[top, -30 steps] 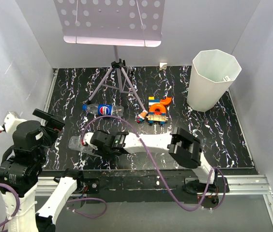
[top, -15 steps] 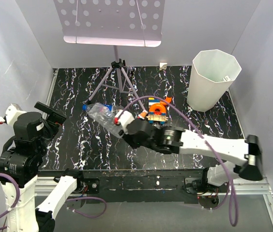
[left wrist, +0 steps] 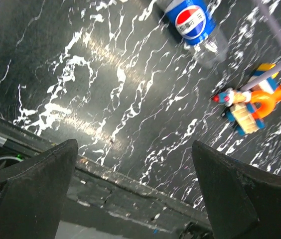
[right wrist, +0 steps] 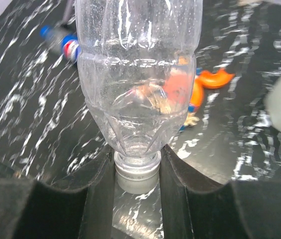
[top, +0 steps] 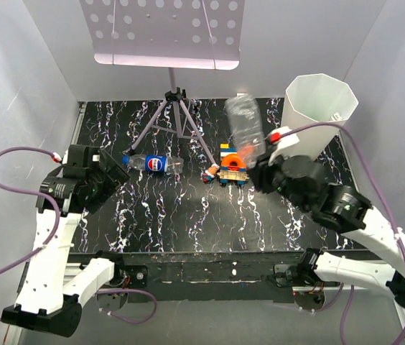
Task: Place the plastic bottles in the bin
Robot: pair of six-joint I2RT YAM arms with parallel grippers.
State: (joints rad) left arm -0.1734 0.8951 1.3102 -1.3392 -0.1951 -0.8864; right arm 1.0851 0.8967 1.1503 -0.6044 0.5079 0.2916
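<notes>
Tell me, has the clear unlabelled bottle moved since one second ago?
Yes. The clear bottle, in the right gripper, has gone rightwards from left of the toy blocks to near the bin.

The right arm [top: 346,208] has swung from the counter's [top: 188,208] near-left part to its right side. Its fingers [right wrist: 98,189] have lifted the clear unlabelled plastic bottle [top: 244,126] base-up beside the tall white faceted bin [top: 310,136]. The left arm [top: 66,194] has leaned in over the left edge.

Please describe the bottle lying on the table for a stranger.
On the black marbled table, find the grey tripod. By its left leg lies a clear plastic bottle. Its blue Pepsi label sets it apart from the bare bottle held aloft.
</notes>
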